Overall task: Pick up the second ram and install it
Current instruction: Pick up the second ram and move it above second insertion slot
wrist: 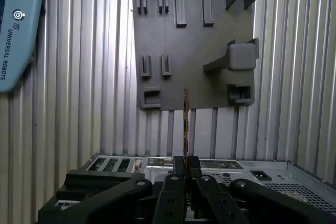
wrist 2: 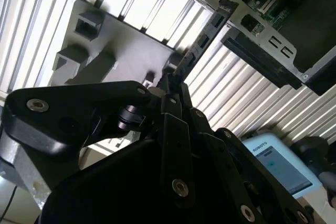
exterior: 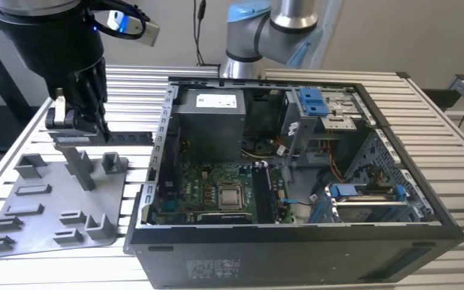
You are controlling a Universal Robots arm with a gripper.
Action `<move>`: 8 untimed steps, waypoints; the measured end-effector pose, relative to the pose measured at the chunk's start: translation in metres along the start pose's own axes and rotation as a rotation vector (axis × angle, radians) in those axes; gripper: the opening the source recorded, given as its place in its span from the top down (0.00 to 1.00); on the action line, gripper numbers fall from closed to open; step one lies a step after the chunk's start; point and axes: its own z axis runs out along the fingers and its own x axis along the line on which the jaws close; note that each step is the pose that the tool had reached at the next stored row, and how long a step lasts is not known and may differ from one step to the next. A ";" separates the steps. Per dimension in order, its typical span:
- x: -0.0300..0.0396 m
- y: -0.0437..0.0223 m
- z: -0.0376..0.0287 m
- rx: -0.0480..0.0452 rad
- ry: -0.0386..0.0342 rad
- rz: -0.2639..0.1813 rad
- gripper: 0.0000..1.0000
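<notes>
Now, at the exterior view's left, the gripper [exterior: 79,132] hangs over the grey tray [exterior: 51,181], its fingers [wrist: 176,167] clamped tight on the second ram [wrist: 185,121], held edge-on above the tray. The open computer case [exterior: 296,254] stands just beside, rightward.

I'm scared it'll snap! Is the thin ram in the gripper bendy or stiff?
Probably stiff: the ram sticks straight out of the gripper without drooping. Likely light, since it looks so thin. Being that thin, it may be fragile.
</notes>
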 end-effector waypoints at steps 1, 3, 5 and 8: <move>-0.0002 -0.0018 0.0000 0.0000 0.0000 0.000 0.86; -0.0005 -0.0049 0.0000 0.0000 -0.0001 0.000 0.86; -0.0008 -0.0079 -0.0001 0.0000 0.0000 0.000 0.86; -0.0012 -0.0121 -0.0002 -0.0001 0.0000 0.000 0.86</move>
